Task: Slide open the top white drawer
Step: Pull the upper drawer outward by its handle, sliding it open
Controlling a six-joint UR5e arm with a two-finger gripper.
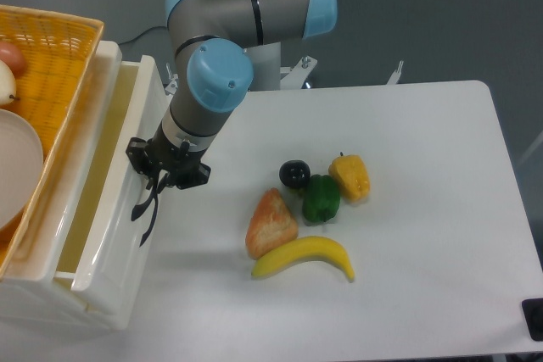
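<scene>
Glossily, top white drawer, curved handle

Right of the claw, a banana, bread slice, green pepper, yellow pepper and black fruit are clustered on the tabletop; left, a wicker basket is seen.

The scene is bright and evenly lit, apparently from overhead, with no harsh contrast. The white table reads slightly bluish-grey, and shadows on it are soft and short, lying close under the banana and the other fruit. A diffuse shadow sits beneath the gripper. Glossy highlights streak along the rim of the top white drawer and glint on the arm's blue caps. Focus is reasonably sharp at centre; the yellow wicker basket at the left edge looks somewhat softer and cropped.
</scene>
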